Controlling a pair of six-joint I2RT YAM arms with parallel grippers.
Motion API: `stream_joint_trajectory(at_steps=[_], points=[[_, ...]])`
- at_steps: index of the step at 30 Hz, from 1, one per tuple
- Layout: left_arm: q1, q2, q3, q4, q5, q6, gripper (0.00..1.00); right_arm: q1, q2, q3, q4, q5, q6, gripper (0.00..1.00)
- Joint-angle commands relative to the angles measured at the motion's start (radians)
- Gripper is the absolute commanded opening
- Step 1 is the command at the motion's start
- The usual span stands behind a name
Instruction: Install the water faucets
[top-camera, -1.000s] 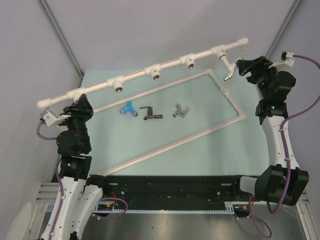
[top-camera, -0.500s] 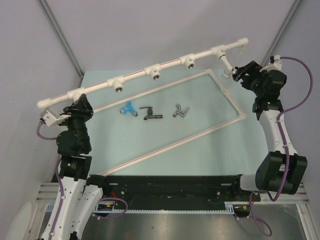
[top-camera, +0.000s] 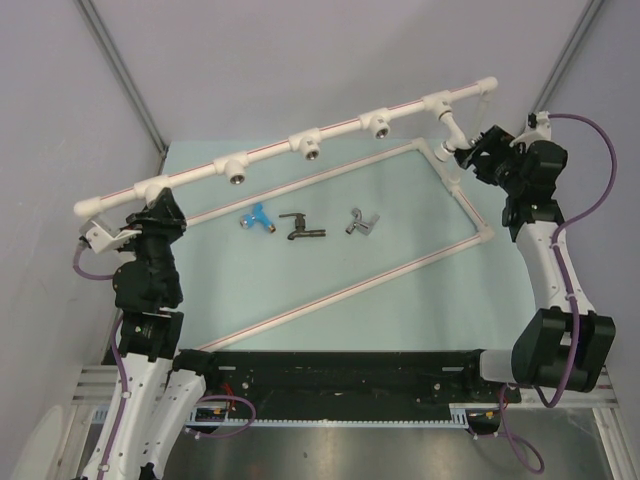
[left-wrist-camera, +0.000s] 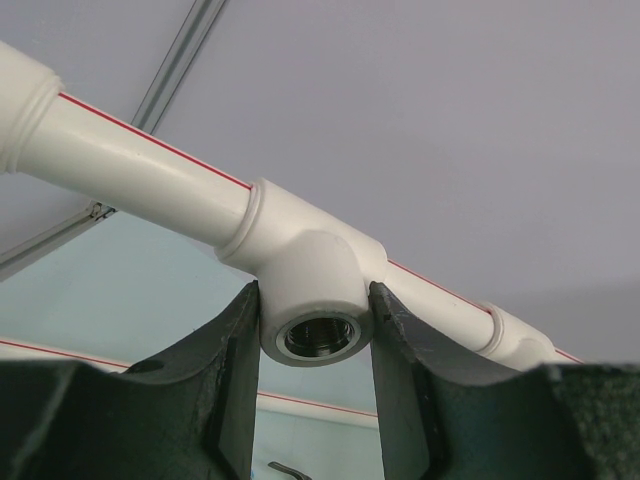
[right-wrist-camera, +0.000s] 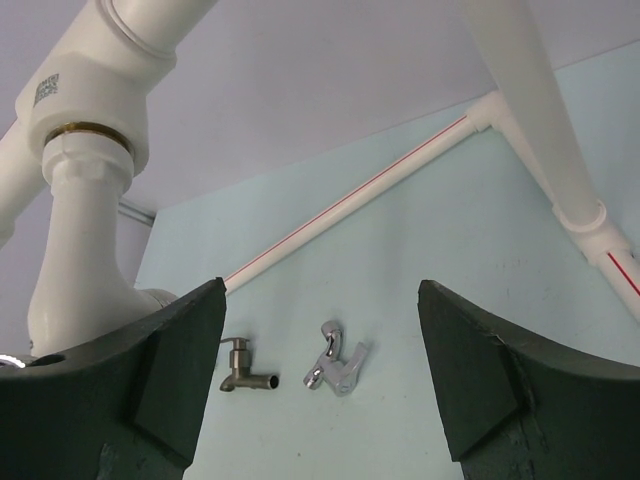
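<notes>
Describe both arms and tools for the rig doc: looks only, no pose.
The left arm and right arm match: white tubular links, chunky black joint housings. A purple cable loops off each wrist and runs down the link. The left tool and right tool each have two matte black, wedge-shaped fingers. No readable markings.

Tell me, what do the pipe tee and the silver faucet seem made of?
Pipe tee: probably white plastic, smooth and slightly glossy; its threaded socket looks metallic. Silver faucet: likely polished or plated metal, given the bright highlights.
</notes>
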Motion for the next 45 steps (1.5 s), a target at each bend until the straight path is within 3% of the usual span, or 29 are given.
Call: stream_joint_trajectory(at_steps=[1,9,16,23,33,45], points=[[-0.009,0.004,-0.021,-0.034,0.079,0.015,0.00,0.025,-0.094,0.015,0.026,-0.052,-0.028,0.83],[-0.011,0.001,-0.021,-0.034,0.077,0.017,0.00,0.014,-0.222,0.015,-0.108,0.265,-0.276,0.88],[-0.016,0.010,-0.022,-0.032,0.079,0.015,0.00,0.054,-0.335,0.015,-0.112,0.494,-0.470,0.89],[-0.017,0.011,-0.022,-0.034,0.076,0.015,0.00,0.108,-0.299,0.015,0.015,0.200,-0.438,0.86],[-0.016,0.007,-0.021,-0.035,0.074,0.018,0.00,0.056,-0.222,0.015,0.112,0.035,-0.266,0.77],[-0.016,0.008,-0.019,-0.035,0.074,0.021,0.00,0.052,-0.202,0.015,0.099,-0.123,-0.476,0.87]])
